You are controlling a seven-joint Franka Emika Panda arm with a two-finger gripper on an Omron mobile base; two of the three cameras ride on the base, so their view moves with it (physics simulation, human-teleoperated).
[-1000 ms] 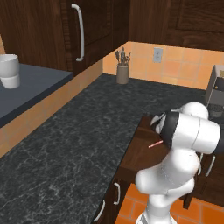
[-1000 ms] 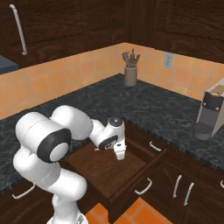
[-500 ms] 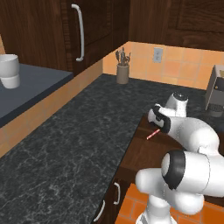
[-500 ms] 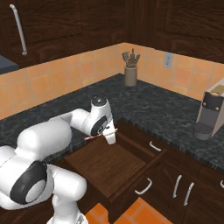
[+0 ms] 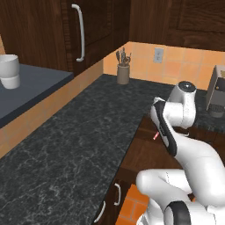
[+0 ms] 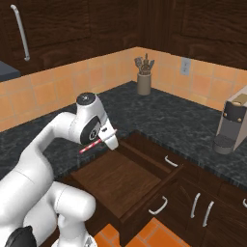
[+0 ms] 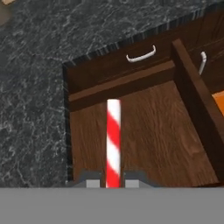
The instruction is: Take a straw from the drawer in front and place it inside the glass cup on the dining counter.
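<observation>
The straw (image 6: 90, 145) is being held pinched in the narrow jaws above the open drawer (image 6: 120, 181); it should be kept clamped firmly while being carried.

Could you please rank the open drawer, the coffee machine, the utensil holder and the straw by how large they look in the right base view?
1. drawer
2. coffee machine
3. utensil holder
4. straw

The drawer sits nearer the camera, which flatters it.

You see a black speckled counter (image 6: 159, 120) carrying a utensil holder (image 6: 143, 83) near the tiled wall and a coffee machine (image 6: 232, 126). The drawer (image 6: 123, 181) stands open below, floor bare.
</observation>
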